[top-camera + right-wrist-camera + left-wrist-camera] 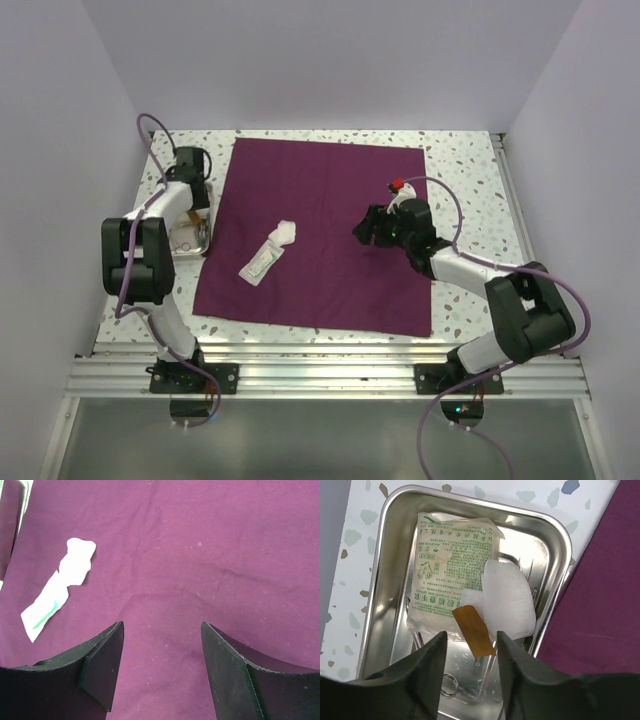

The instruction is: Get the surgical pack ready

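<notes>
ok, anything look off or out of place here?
Nothing is spilled or damaged. The packet and white gauze lie diagonally, end to end, on the purple cloth. In the steel tray at the cloth's edge, a gauze pad and a tan strip sit loosely piled over the glove packet.

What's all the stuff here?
cloth: one, purple, flat on table
gauze: one, white, on the cloth
slim packet: one, white-green, touching the gauze
tray: one, steel, left of the cloth
glove packet: one, white-green, in the tray
white wad: one, atop the glove packet
brown strip: one, in the tray
metal instruments: count unclear, silver, in the tray
table: one, speckled white
left gripper: one, black, open over the tray
right gripper: one, black, open over the cloth
</notes>
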### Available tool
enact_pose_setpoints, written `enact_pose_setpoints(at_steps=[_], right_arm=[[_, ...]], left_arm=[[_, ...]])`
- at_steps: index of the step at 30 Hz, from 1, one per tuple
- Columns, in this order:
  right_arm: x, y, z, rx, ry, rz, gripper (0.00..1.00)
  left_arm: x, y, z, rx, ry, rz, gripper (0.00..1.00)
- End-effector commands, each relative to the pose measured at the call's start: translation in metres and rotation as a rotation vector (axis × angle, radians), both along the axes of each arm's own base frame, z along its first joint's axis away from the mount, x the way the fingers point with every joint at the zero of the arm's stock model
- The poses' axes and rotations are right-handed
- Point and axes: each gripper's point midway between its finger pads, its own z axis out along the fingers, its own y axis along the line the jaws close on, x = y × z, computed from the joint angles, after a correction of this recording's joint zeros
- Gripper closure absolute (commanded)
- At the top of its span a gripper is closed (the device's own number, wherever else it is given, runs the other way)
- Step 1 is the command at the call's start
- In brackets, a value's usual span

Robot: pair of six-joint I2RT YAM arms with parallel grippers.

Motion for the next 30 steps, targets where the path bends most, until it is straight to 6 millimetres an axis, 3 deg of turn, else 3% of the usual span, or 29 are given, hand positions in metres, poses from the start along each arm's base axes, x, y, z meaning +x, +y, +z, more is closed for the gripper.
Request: enact_pose_setpoints(at_steps=[1,8,11,16,18,23,27,30], right_arm=[[0.005,0.003,0.004,-0.006,-0.031,0.009,0.34],[0.005,0.005,0.004,-0.009,-0.031,0.011,0.34],[0.006,0.005,0.004,-0.011,-0.032,0.012,0.34],[0.004,0.007,0.006,-0.007,-0.034,0.019,0.34],[0.004,0.007,0.006,-0.008,-0.034,0.021,0.34],[0.003,0.008,0.004,-0.014,-0.031,0.027,0.34],[0.004,0.009,0.005,-0.015,-0.034,0.029,0.34],[0.003,0.01,0.005,-0.018,-0.034,0.03,0.34]], left_arm=[[0.01,0.004,0.032,0.001,-0.12,0.024,0.5],[-0.008,-0.011,0.063,-0.048,-0.201,0.005,0.38],[-0.016,-0.041,0.069,-0.064,-0.211,-0.053,0.37],[-0.032,-0.108,0.075,-0.154,-0.23,-0.197,0.29],[-0.043,-0.128,0.073,-0.199,-0.227,-0.247,0.25],[-0.065,-0.156,0.064,-0.303,-0.234,-0.348,0.15],[-0.08,-0.179,0.041,-0.346,-0.163,-0.435,0.15],[-0.078,-0.199,0.025,-0.388,-0.139,-0.494,0.14]])
